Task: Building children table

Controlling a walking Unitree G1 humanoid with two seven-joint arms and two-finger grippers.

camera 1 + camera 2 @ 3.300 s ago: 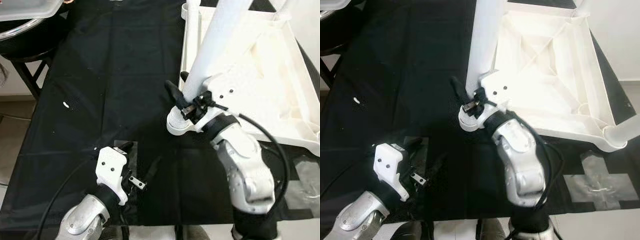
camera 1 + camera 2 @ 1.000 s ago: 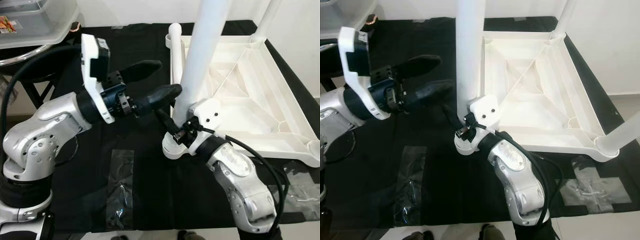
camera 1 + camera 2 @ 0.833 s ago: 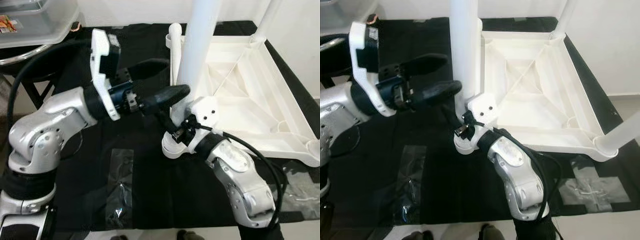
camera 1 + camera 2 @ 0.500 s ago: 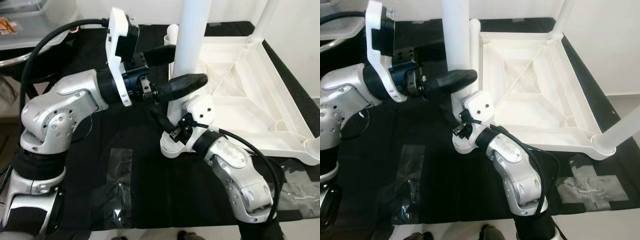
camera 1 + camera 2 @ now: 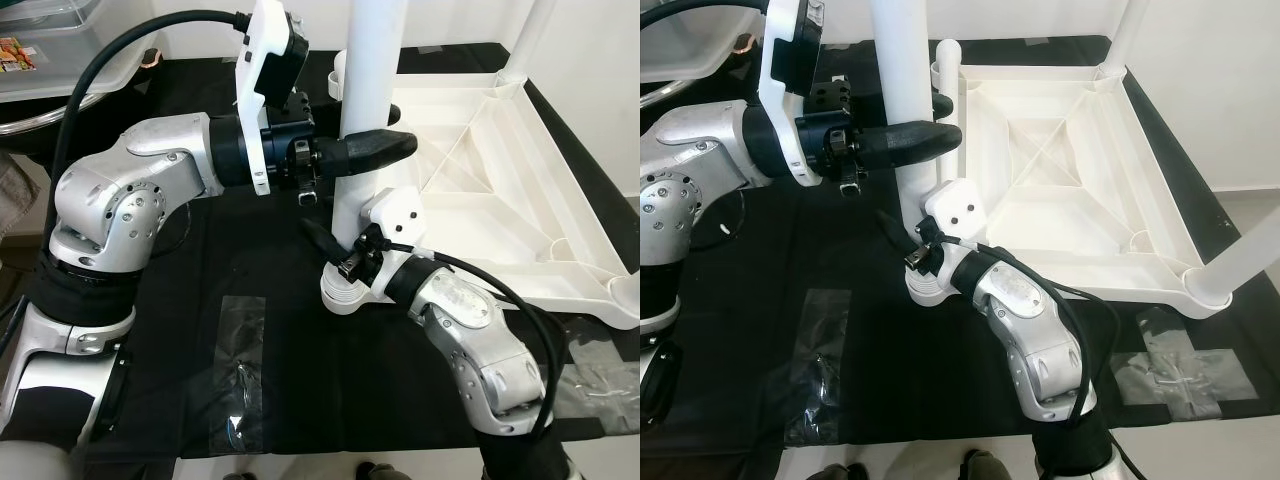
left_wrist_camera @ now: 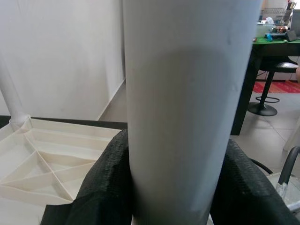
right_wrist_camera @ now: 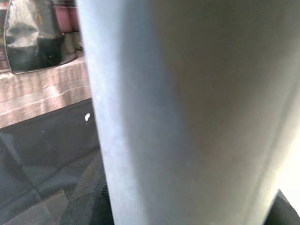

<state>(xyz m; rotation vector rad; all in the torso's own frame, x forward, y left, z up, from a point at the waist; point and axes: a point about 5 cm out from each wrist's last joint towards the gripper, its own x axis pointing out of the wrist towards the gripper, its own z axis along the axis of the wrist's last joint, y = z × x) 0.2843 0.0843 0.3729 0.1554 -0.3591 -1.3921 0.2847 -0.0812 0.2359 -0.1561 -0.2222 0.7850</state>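
Two grippers on one part: both clamp the same white cylindrical plastic table leg (image 5: 368,90), which stands upright in the corner socket of the upturned tabletop.

Far left: a clear plastic storage bin (image 5: 60,45) sits at the table's far corner, well apart from the work. On the cloth near the front edge lies a strip of clear tape.

Left gripper (image 5: 350,150) comes in from the left, arm raised and roughly level, and is clenched on the leg at mid-height. One black finger (image 5: 375,148) wraps across the front of the tube; the left wrist view shows the black pads (image 6: 105,183) pressed against both sides of the tube.

Right gripper (image 5: 335,245) comes up from the front and grips the same leg lower down, just above the leg's flared round foot (image 5: 345,297), which sits in the tabletop's corner. One black finger (image 5: 318,238) shows on the left side of the tube; the other is hidden behind the tube. In the right wrist view the tube sits tight between the finger bases, so it reads as grasped.

Right of the leg: the white square plastic tabletop (image 5: 500,190) lies upside down, ribbed underside facing up, its near-left corner right under the held leg. A second white leg (image 5: 527,40) stands in its far corner, a short white stub (image 5: 947,60) at the far-left corner, and another leg end (image 5: 1240,265) at the near-right corner. Grey tape strips (image 5: 1175,375) are stuck on the cloth at the front right.
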